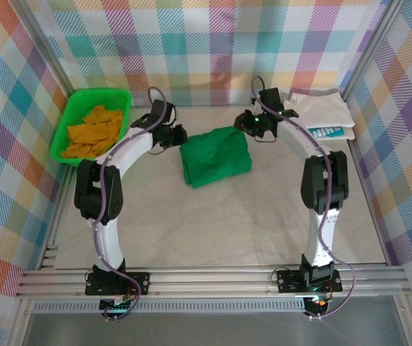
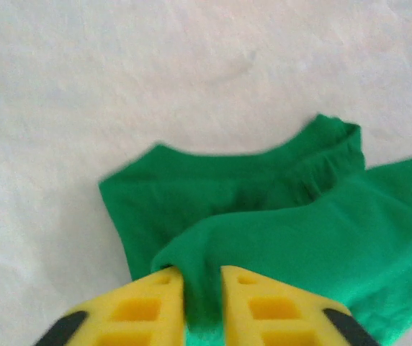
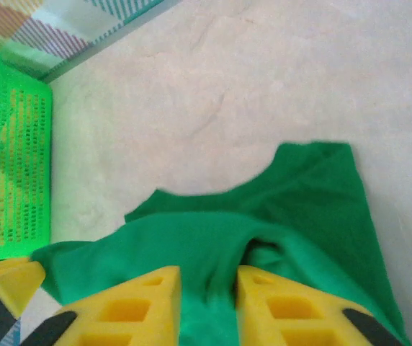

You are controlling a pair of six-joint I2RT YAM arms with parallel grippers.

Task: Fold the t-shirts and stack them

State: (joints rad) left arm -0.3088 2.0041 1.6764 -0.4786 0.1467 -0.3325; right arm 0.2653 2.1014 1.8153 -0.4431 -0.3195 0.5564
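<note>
Dark green t-shirt sits in the middle of the table, half folded. Left end effector and right end effector each pinch its far edge. Best bet is carrying both corners farward, level and together, so the fold lands square. Neckline seems to face far, and the bundle looks slightly longer left-right.

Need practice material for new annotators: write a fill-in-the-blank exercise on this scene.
1. The left tool and the right tool are both ____ on the dark green t-shirt.
2. The orange t-shirt lies in the basket at the far ____ corner of the table.
3. The white t-shirt lies at the far ____ corner.
Missing words: shut; left; right.
</note>
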